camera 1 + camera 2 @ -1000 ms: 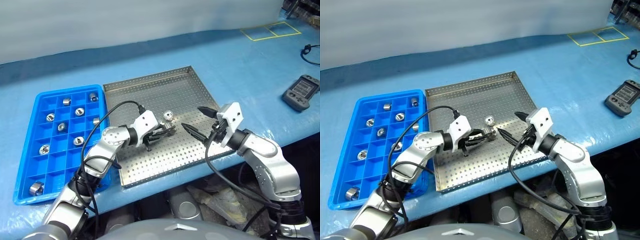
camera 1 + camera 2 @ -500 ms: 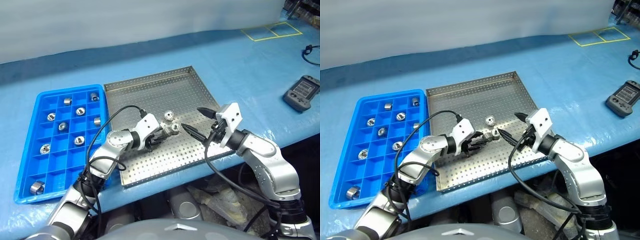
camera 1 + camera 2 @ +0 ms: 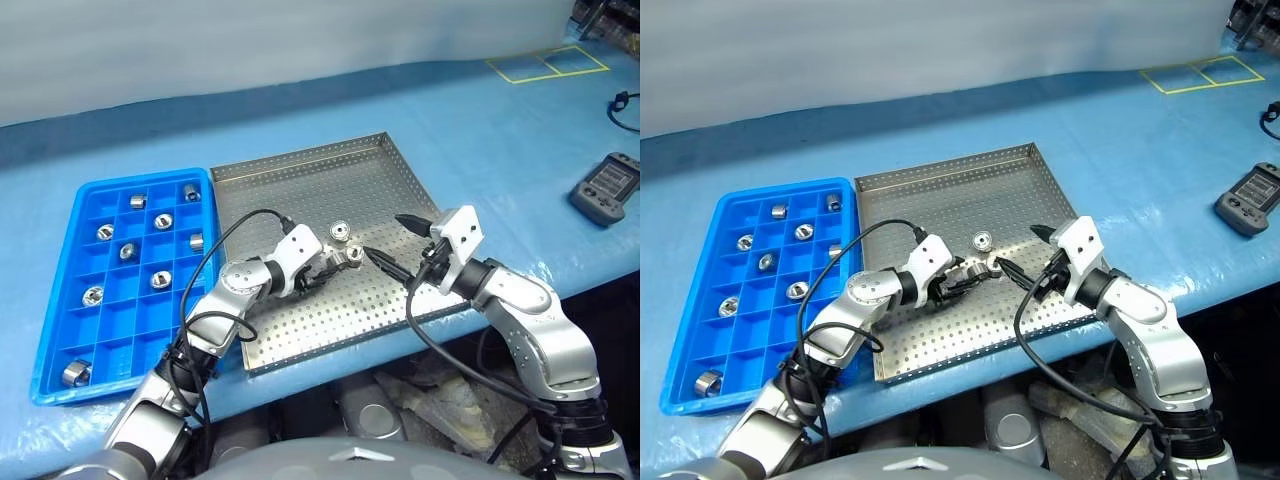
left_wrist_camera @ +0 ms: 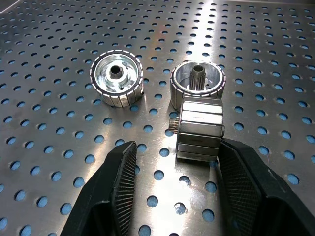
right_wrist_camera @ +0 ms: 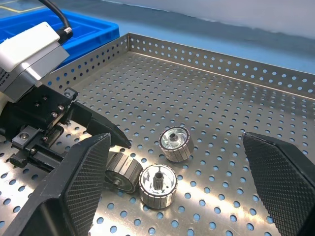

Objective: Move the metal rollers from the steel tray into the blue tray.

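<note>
Three metal rollers lie close together on the steel tray [image 3: 300, 165]. Two stand on end [image 4: 117, 78] [image 4: 198, 84]. The third [image 4: 199, 130] lies on its side between the fingers of my left gripper [image 4: 178, 144], close against one pad and clear of the other. That gripper is open and low over the tray. My right gripper [image 3: 389, 238] hangs wide open just right of the rollers, holding nothing. The blue tray [image 3: 55, 300], left of the steel tray, has several rollers in its compartments.
A grey handheld controller [image 3: 607, 190] lies on the blue table cover at the far right, with a black cable [image 3: 625, 100] behind it. Yellow tape squares [image 3: 545, 62] mark the back right. The steel tray's front rim sits near the table's front edge.
The left gripper has gone from slightly open to half open and edged in toward the rollers, so one now lies between its fingers. The right arm has not moved.
</note>
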`<action>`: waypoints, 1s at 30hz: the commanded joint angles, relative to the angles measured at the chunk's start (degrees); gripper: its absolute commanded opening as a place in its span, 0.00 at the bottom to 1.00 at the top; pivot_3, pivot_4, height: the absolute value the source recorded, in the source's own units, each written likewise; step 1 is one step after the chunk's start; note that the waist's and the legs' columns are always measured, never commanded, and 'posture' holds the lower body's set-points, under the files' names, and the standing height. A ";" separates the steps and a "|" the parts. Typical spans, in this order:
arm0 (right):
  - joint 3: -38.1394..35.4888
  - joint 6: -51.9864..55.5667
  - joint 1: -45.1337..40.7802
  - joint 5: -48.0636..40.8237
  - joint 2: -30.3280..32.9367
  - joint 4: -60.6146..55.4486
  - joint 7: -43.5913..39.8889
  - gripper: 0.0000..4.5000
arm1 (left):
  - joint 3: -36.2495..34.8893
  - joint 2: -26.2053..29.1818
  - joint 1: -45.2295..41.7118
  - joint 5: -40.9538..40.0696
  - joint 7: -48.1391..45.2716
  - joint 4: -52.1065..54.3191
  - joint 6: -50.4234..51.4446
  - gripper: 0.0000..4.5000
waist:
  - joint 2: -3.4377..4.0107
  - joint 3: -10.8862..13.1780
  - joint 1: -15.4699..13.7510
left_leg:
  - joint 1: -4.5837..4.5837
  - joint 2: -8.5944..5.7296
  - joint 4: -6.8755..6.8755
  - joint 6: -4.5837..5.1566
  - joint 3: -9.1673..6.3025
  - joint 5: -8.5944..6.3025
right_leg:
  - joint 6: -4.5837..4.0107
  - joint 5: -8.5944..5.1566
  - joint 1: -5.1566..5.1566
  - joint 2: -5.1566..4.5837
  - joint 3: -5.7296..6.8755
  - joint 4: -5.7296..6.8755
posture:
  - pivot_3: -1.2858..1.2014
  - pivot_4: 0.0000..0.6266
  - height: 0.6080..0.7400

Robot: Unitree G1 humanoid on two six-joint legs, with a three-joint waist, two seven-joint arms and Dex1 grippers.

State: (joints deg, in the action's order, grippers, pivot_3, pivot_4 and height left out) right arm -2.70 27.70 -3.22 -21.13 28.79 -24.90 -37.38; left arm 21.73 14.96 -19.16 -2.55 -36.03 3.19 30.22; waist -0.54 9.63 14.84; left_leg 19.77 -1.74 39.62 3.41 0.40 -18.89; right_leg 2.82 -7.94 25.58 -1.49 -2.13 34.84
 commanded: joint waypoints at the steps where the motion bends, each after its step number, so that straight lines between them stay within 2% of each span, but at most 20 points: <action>1: -0.33 -1.54 -0.72 -0.25 0.18 -0.52 -0.05 1.00 | 0.31 -0.84 -0.89 0.09 -0.11 0.27 -1.76 0.61 | 0.00 0.00 -0.15 | 0.00 0.00 0.00 0.00 0.00 0.00 | 0.00 0.00 0.00 0.00 0.00 0.00 | 0.39 0.24 1.00; 16: 0.15 -2.20 -0.84 0.16 -0.18 0.09 0.06 1.00 | -1.79 -4.94 -0.99 -0.70 2.86 -1.38 -2.41 0.61 | 0.00 0.00 -0.24 | 0.00 -0.01 0.04 0.02 0.03 -0.01 | 0.04 0.02 0.00 0.00 -0.03 0.00 | 0.39 0.24 1.00; 30: 0.23 -2.93 -1.15 0.51 -0.61 0.47 0.77 1.00 | 0.89 -4.79 -1.67 -0.69 -1.03 -2.61 -0.46 0.61 | -0.01 0.00 -0.21 | 0.00 -0.02 0.04 0.03 0.06 -0.02 | 0.04 0.03 -0.01 0.01 -0.04 0.00 | 0.39 0.24 1.00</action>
State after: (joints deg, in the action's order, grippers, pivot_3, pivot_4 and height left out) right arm -2.53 26.20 -3.56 -20.61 28.44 -23.50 -36.97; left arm 22.46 10.53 -19.63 -2.85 -36.61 -0.05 29.88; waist -0.55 9.63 14.63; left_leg 19.77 -1.75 39.66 3.45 0.46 -18.91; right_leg 2.87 -7.91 25.57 -1.48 -2.18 34.83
